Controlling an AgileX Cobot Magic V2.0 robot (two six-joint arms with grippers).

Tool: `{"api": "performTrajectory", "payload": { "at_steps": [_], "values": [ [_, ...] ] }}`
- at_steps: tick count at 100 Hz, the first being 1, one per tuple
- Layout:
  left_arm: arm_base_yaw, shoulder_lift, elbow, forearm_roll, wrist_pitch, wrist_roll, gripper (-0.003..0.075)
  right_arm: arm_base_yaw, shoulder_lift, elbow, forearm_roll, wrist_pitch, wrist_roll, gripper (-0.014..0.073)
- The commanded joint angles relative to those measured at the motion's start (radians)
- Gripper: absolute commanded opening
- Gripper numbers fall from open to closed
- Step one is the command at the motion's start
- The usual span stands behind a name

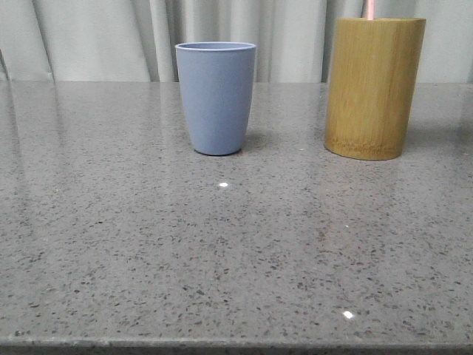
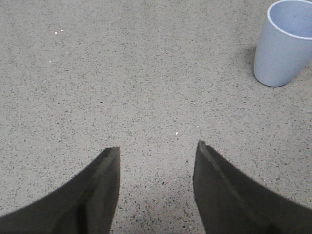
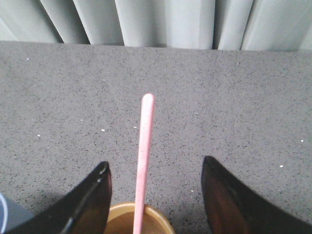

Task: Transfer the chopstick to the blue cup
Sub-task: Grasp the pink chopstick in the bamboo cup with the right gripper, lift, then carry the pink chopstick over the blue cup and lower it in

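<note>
Front view: blue cup (image 1: 216,97) stands upright on the grey speckled tabletop (image 1: 222,251), at about 11 o'clock from the view's centre. Bamboo holder (image 1: 375,87) stands upright at roughly 2 o'clock, well apart from the cup, at its 3 o'clock side. One pale pink chopstick (image 1: 370,9) pokes up out of the holder's rim — only a short tip shows before the frame cuts it off. Pleated curtain (image 1: 111,37) behind the tabletop. Neither arm shows in this view.

Left wrist view: left claw (image 2: 157,156) is wide apart, both dark fingers (image 2: 100,190) over bare tabletop, gripping nothing. Blue cup sits off to one side of it, clear of the fingers, its inside not fully visible.

Right wrist view: right claw (image 3: 155,170) is spread wide above the holder's mouth, holding nothing. The chopstick rises from the holder between the two fingers (image 3: 229,200) — no contact with either one. A sliver of the blue cup shows at the frame edge.
</note>
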Motion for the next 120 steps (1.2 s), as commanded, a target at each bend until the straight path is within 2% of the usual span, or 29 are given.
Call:
{"api": "performTrajectory", "payload": {
  "at_steps": [1, 43, 54, 69, 81, 93, 120],
  "values": [
    [-0.007, -0.003, -0.026, 0.021, -0.076, -0.012, 0.0348, 0.004, 0.005, -0.054, 0.013, -0.075, -0.003, 0.0426],
    [-0.007, -0.003, -0.026, 0.039, -0.076, -0.012, 0.0348, 0.004, 0.122, -0.117, 0.023, -0.101, -0.003, 0.0417],
    [-0.007, -0.003, -0.026, 0.039, -0.076, -0.012, 0.0348, 0.004, 0.123, -0.117, 0.023, -0.109, -0.003, 0.0325],
    [-0.007, -0.003, -0.026, 0.040, -0.076, -0.012, 0.0348, 0.004, 0.123, -0.117, 0.023, -0.113, -0.003, 0.0100],
    [-0.007, -0.003, -0.026, 0.040, -0.076, -0.012, 0.0348, 0.004, 0.123, -0.117, 0.023, -0.126, -0.003, -0.0013],
    [-0.007, -0.003, -0.026, 0.040, -0.076, -0.012, 0.0348, 0.004, 0.122, -0.117, 0.023, -0.128, -0.003, -0.0050],
    [-0.007, -0.003, -0.026, 0.043, -0.076, -0.012, 0.0348, 0.004, 0.029, -0.117, 0.023, -0.180, -0.015, -0.0050]
  ]
}}
